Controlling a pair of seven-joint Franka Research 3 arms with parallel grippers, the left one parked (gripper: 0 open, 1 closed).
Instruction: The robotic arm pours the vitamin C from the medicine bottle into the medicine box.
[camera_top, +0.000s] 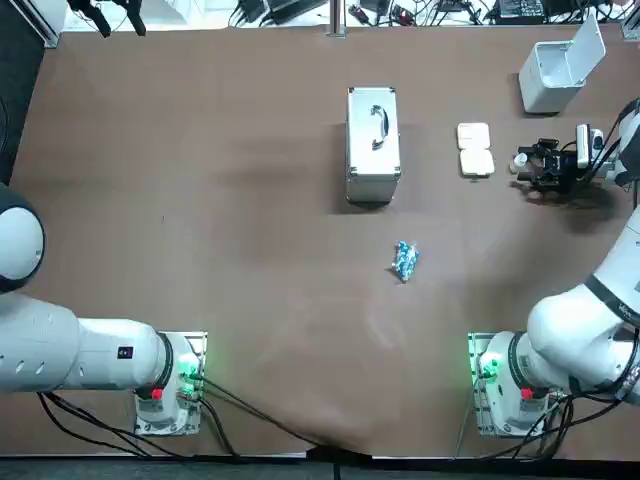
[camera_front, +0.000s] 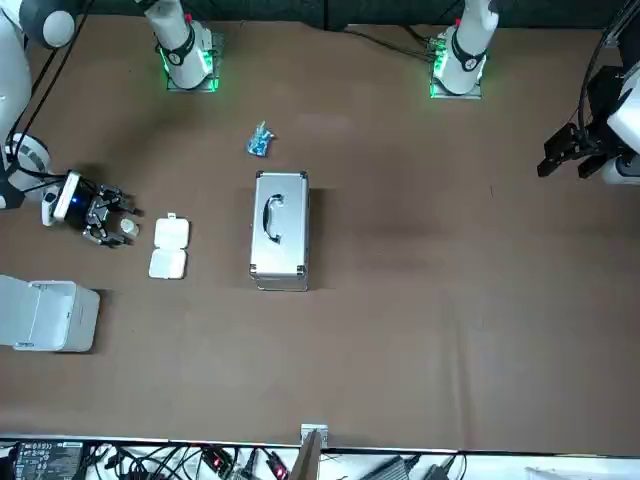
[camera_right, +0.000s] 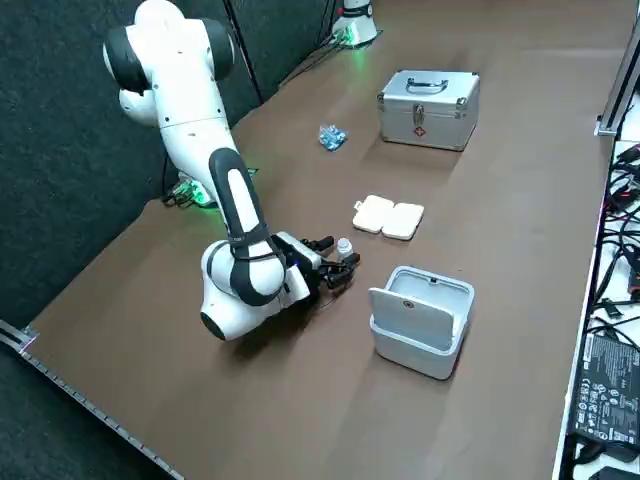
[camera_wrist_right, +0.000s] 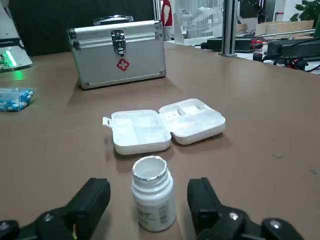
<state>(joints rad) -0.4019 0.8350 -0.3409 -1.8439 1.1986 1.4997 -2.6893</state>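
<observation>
A small white medicine bottle (camera_wrist_right: 153, 200) stands upright on the brown table with its mouth uncovered. It stands between the two black fingers (camera_wrist_right: 206, 205) of my right gripper (camera_wrist_right: 149, 200), which is open and not touching it. Just beyond the bottle lies the white medicine box (camera_wrist_right: 164, 125), hinged open with its compartments facing up. In the top view the box (camera_top: 475, 149) lies left of my right gripper (camera_top: 528, 168), near the table's right edge. From the right side, the bottle (camera_right: 344, 247) shows at the fingertips with the box (camera_right: 389, 217) past it.
A silver first-aid case (camera_top: 373, 145) stands mid-table. A blue-and-white packet (camera_top: 404, 260) lies nearer the arm bases. An open white bin (camera_top: 557, 68) sits at the far right corner, close to my gripper. Cables run along the far table edge.
</observation>
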